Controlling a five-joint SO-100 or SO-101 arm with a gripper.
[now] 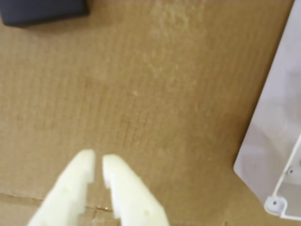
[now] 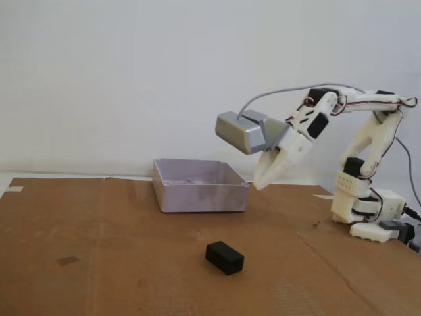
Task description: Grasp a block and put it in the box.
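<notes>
Wrist view shows the gripper (image 1: 99, 162) entering from the bottom edge, its two pale fingers (image 1: 123, 188) drawn nearly together with only a thin slit between the tips and nothing held between them. Beneath the tips lies bare brown cardboard (image 1: 141, 94). The block (image 1: 44, 10), dark and cut off by the frame, sits at the upper left corner of this view, well apart from the fingertips. The box (image 1: 270, 141) lies off to the right of the gripper, one pale corner and wall showing. Seen from the fixed view, the gripper (image 2: 262, 182) hangs in the air with its tips pointing down, just beside the right-hand wall of the box (image 2: 197, 195) and a little above its rim. The block (image 2: 224, 257) rests on the cardboard (image 2: 99, 250) below the gripper, nearer the camera, clear of the box.
</notes>
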